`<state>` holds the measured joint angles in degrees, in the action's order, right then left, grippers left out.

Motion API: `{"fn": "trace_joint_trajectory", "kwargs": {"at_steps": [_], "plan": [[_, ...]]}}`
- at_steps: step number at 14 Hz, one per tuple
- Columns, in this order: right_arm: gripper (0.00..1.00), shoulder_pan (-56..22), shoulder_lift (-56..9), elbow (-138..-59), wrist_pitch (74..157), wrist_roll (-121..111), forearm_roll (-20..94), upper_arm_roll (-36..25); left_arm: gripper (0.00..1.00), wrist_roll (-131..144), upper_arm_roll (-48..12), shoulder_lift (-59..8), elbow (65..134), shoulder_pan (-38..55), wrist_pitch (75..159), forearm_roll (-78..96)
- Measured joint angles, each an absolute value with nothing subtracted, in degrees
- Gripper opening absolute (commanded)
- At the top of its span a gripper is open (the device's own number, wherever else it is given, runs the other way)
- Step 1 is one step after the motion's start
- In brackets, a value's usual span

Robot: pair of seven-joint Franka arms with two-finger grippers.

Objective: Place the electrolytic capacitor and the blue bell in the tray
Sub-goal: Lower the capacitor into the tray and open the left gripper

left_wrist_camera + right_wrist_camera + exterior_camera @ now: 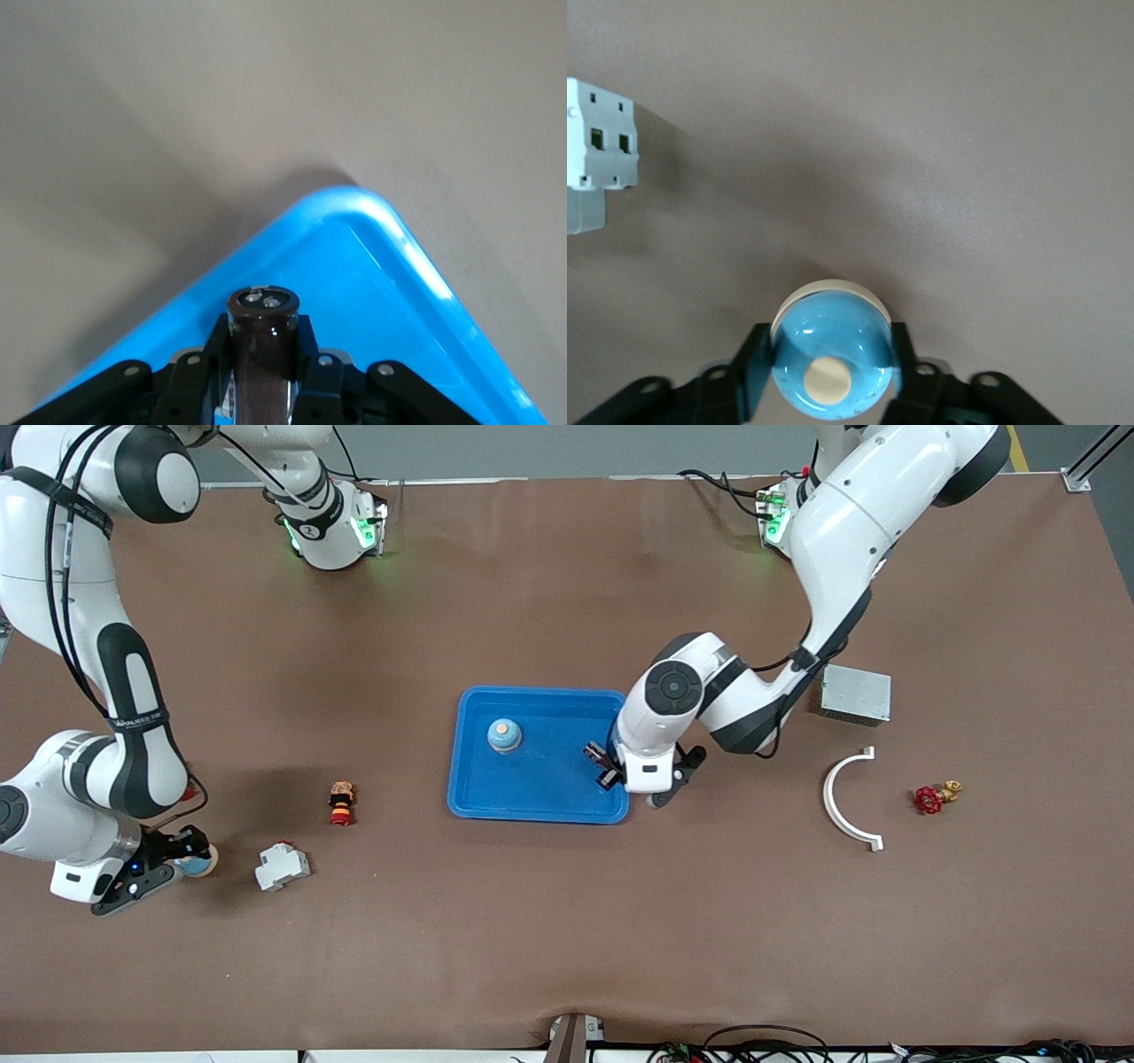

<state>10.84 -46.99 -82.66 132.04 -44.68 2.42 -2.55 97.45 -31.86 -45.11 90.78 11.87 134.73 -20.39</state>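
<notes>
Progress: judged about midway. One blue bell in tray (503,735) already sits upright in the tray (549,784), in its upper part as the front view shows it. Nothing else lies in the tray.
Left claw (606,766): clamped on the capacitor (263,341), a dark brown cylinder held between the two fingers with its terminal end pointing out.
Capacitor place: in the air, over the tray's corner toward the left arm's end, just inside the rim. The left wrist view shows the blue floor and rounded corner under it.
Right claw (190,859): closing on a second bell (830,359), blue dome with a cream button on top, fingers at both flanks.
Second bell place: low in the front view at the right arm's end, well apart from the tray. It looks to rest on the counter (567,957), though I cannot tell for sure.
Left to do: release the capacitor into the tray. The second bell, if it is wanted there, has the whole carry ahead.
Nearby: a white breaker (282,866) stands just beside the right claw, between it and the tray, so the lift needs to clear it.
Other items: a grey box (855,693), a white arc (846,802) and a red valve (930,799) lie at the left arm's end, untouched.
</notes>
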Motion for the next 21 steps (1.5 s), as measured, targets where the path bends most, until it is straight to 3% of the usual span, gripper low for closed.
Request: {"fn": "trace_joint_trajectory", "kwargs": {"at_steps": [2,3,4,5,7,8,9,10,13,16,18,21], "plan": [[0.0,10.9,-46.9,-82.6,132.1,-44.8,2.4,-2.5,0.0,98.4,-30.5,-47.1,88.5,14.3,135.0,-20.4],[0.06,10.9,-46.8,-82.6,132.1,-44.8,2.4,-2.5,0.0,99.0,-28.7,-47.6,87.9,16.0,135.7,-20.4],[0.44,10.9,-46.8,-82.6,132.1,-44.8,2.4,-2.5,0.0,99.7,-26.6,-48.0,87.6,17.8,137.0,-20.4],[0.68,10.9,-46.7,-82.6,132.1,-44.8,2.4,-2.5,0.0,100.5,-24.6,-48.6,87.4,19.5,138.2,-20.4],[0.91,10.9,-46.7,-82.5,132.1,-44.8,2.4,-2.5,0.0,101.3,-22.5,-49.5,87.2,21.2,139.4,-20.4],[1.0,10.9,-46.8,-82.5,132.2,-44.8,2.4,-2.5,0.31,101.3,-22.3,-49.8,87.1,21.2,139.5,-20.4],[1.0,11.0,-47.2,-82.5,132.5,-44.9,2.4,-2.5,0.83,101.3,-22.2,-49.9,87.1,21.2,139.5,-20.4],[1.0,11.2,-47.6,-82.5,133.0,-44.9,2.4,-2.5,1.0,101.3,-22.1,-49.9,86.9,21.1,139.5,-20.4],[1.0,12.1,-48.8,-82.5,134.5,-45.2,2.4,-2.5,1.0,101.3,-21.8,-49.8,86.1,20.8,139.5,-20.4],[0.26,12.5,-48.9,-82.5,134.6,-47.2,2.4,-2.5,1.0,101.3,-21.6,-48.5,84.7,19.9,139.5,-20.4],[0.0,12.5,-48.8,-82.5,134.6,-47.6,2.5,-2.3,1.0,100.4,-21.7,-45.9,84.2,17.7,138.8,-20.5],[0.0,12.5,-48.7,-82.3,134.6,-47.6,2.5,-2.1,1.0,93.8,-21.8,-39.8,84.0,14.4,132.8,-20.5]]}}
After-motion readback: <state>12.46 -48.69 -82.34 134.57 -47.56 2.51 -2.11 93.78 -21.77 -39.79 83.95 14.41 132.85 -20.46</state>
